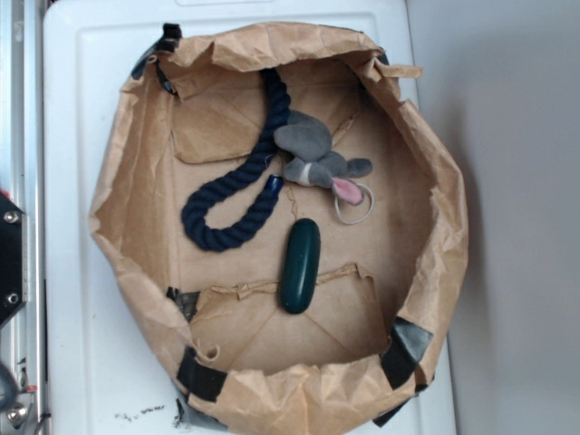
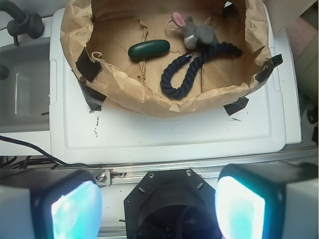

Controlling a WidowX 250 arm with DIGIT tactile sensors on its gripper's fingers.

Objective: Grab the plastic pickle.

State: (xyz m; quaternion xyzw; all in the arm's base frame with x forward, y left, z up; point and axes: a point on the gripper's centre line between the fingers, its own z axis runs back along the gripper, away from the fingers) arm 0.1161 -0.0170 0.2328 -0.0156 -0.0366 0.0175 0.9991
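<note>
Plastic pickle: one, with one plush mouse and one navy rope in paper bag.
Glossy dark green capsule, lower centre of exterior frame; gripper wide open, empty.

The wrist view cuts off the paper bag's far rim.
</note>
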